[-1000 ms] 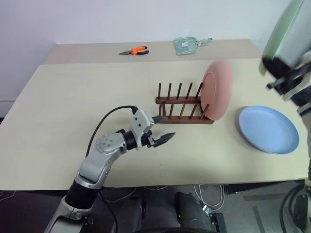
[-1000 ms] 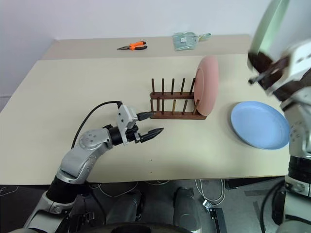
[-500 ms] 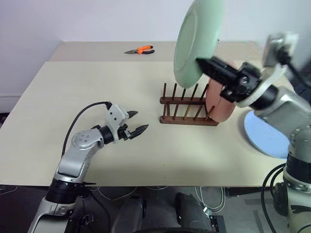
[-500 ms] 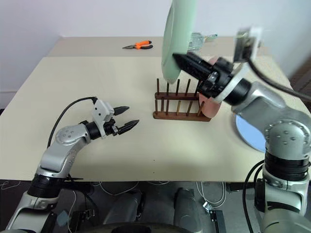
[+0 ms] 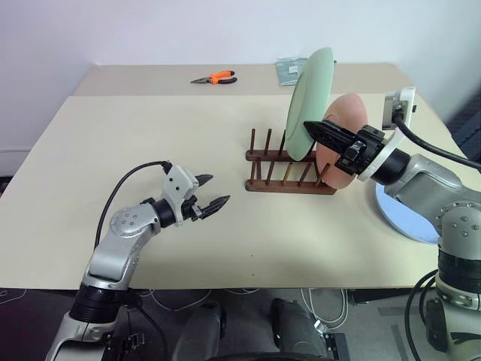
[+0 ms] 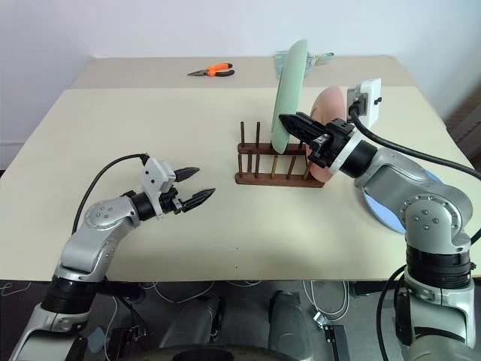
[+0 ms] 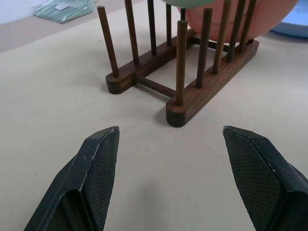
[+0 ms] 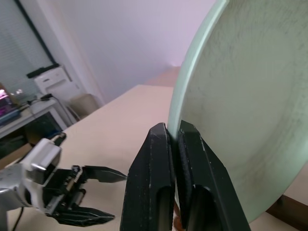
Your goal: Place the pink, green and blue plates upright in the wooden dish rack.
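Above the wooden dish rack point(image 5: 289, 165): green plate point(image 5: 308, 104) lowered upright beside pink plate point(image 5: 342, 139), pinched by right end effector point(image 5: 314, 131); left end effector point(image 5: 214, 192) spread, empty; slotting next.

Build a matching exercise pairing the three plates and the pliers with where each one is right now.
Things:
1. pink plate
2. green plate
3. blue plate
4. orange-handled pliers

Places:
A. lying flat on the table by the robot's right arm
B. standing upright at the right end of the wooden dish rack
C. on the far side of the table
D. held on edge over the rack, pinched by the right gripper

Pairs: 1-B, 2-D, 3-A, 4-C
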